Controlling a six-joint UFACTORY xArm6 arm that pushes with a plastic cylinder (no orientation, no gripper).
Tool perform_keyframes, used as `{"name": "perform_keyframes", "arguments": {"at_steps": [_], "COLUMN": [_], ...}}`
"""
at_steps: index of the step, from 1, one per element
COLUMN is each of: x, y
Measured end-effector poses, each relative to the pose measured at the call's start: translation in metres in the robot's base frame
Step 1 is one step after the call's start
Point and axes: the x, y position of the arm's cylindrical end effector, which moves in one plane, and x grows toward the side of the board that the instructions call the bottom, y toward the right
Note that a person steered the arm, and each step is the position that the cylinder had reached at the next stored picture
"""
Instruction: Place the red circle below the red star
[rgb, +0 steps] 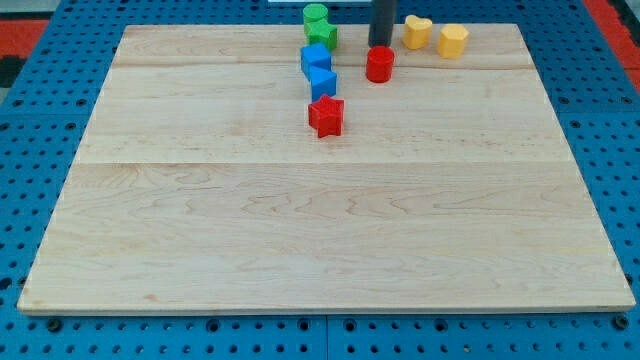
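Nearest lies the red star (326, 116). Behind the red circle (379, 65) stands my tip (381, 45), probably to push it downward. No gripper exists here.

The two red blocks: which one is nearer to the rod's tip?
The red circle. It sits directly below my tip, almost touching it, while the red star lies farther toward the view's bottom left, under the blue blocks.

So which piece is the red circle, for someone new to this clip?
Look along the wooden board's top edge, near the middle. Just below my tip sits the red circle, a short round block. The red star, lower and to the view's left, is pointed.
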Motion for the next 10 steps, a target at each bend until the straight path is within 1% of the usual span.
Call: {"name": "perform_keyframes", "arguments": {"at_steps": [2,4,5,6,7,8,9,10], "x": [0.089,0.157,0.148,0.107,0.104,0.136,0.143,0.148], "y": [0.047,0.048,0.05,0.052,0.013,0.007,-0.003,0.029]}}
